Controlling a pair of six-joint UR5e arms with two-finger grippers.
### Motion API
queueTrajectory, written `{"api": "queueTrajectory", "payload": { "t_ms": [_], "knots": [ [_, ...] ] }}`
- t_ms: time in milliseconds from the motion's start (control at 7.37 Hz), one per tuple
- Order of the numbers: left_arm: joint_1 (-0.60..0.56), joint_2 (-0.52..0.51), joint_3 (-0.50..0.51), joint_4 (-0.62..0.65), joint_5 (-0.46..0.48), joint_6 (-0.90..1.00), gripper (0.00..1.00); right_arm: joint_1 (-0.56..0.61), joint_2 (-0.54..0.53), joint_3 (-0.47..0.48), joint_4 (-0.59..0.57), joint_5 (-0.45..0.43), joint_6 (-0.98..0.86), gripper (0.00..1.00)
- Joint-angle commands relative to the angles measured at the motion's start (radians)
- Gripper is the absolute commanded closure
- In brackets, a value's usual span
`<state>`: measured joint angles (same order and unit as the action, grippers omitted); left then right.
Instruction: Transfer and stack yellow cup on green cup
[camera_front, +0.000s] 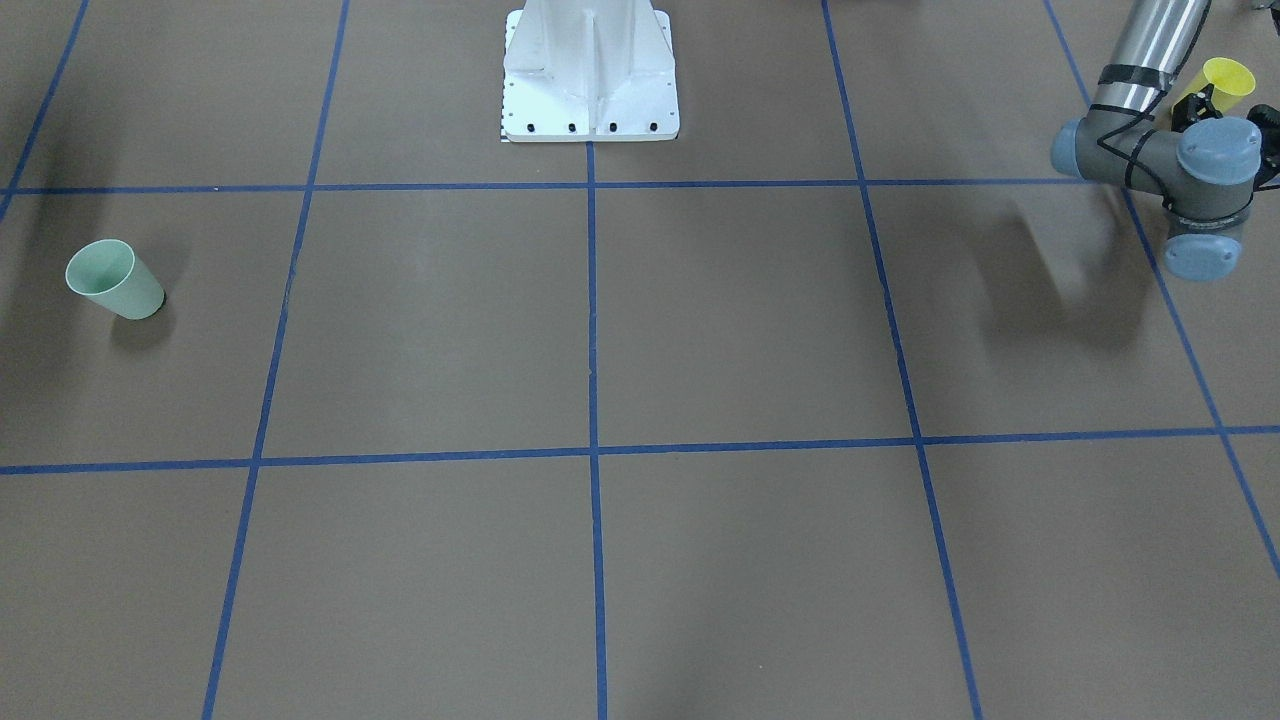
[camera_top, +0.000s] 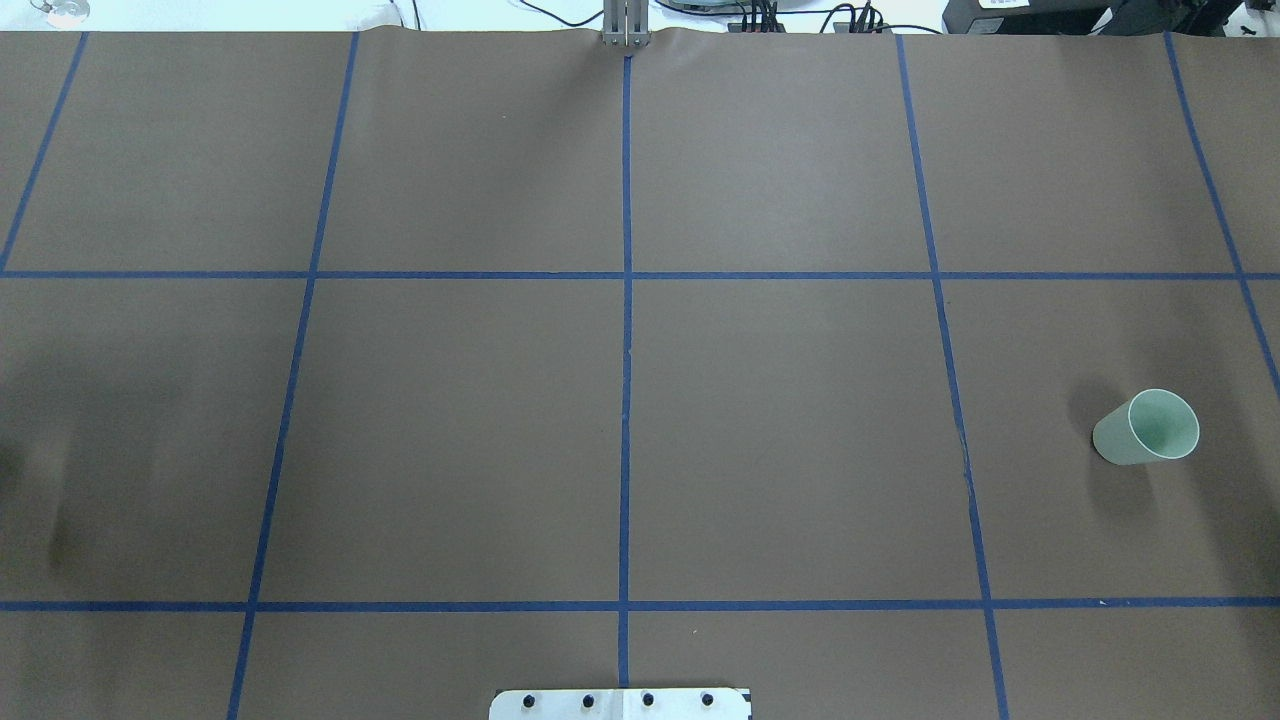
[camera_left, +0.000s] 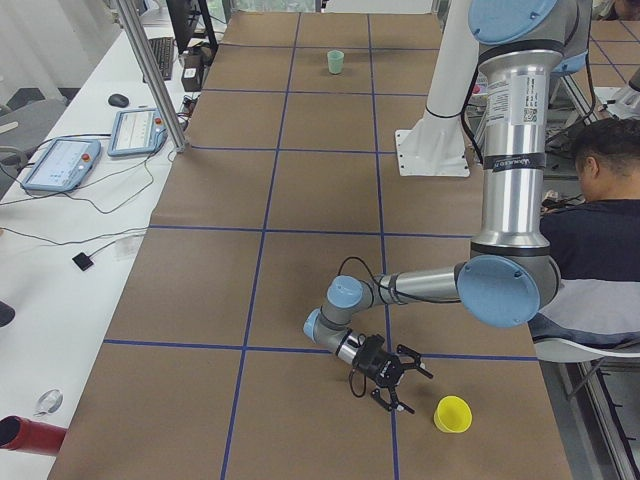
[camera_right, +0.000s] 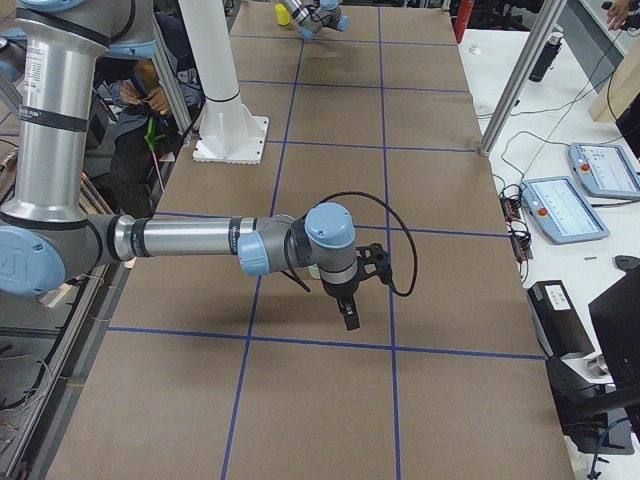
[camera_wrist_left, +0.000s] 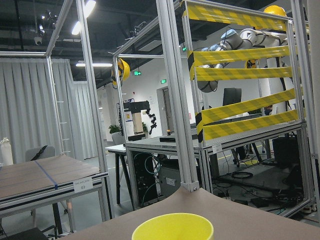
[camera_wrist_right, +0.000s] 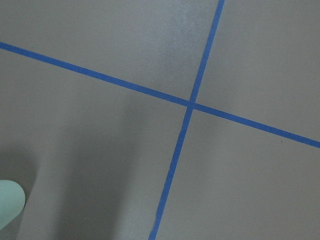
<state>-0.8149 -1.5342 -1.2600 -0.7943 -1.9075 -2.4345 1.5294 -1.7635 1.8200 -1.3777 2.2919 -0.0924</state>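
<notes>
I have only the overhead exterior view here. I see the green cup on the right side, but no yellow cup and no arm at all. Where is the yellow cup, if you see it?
Observer: The yellow cup stands upright near the end of the table on the robot's left, outside your frame.
Operator: Is anything near it?
Observer: Yes. The left pincer is low beside it, apart from it, not touching.
Operator: And on the other side?
Observer: The right pincer hangs above the table by the green cup; its wrist camera catches only an edge of that cup.
</notes>
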Motion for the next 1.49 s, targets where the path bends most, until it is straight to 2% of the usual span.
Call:
{"api": "queueTrajectory", "payload": {
  "t_ms": [0,271,678,1221,1357],
  "knots": [
    [0.013,0.002,0.083,-0.081,-0.019,-0.031,0.00,0.000,-0.001,-0.002,0.017,0.003,0.000,0.00],
    [0.022,0.006,0.149,-0.126,-0.054,-0.037,0.00,0.000,-0.001,-0.002,0.019,0.009,-0.001,0.00],
    [0.045,0.014,0.182,-0.126,-0.163,-0.037,0.00,0.000,-0.001,-0.001,0.022,0.009,-0.004,0.00],
    [0.051,0.028,0.218,-0.129,-0.199,-0.037,0.00,-0.002,-0.001,-0.001,0.032,0.011,-0.003,0.00],
    [0.051,0.026,0.218,-0.129,-0.197,-0.037,0.04,-0.003,-0.001,-0.001,0.032,0.011,-0.003,0.00]
  ]
}}
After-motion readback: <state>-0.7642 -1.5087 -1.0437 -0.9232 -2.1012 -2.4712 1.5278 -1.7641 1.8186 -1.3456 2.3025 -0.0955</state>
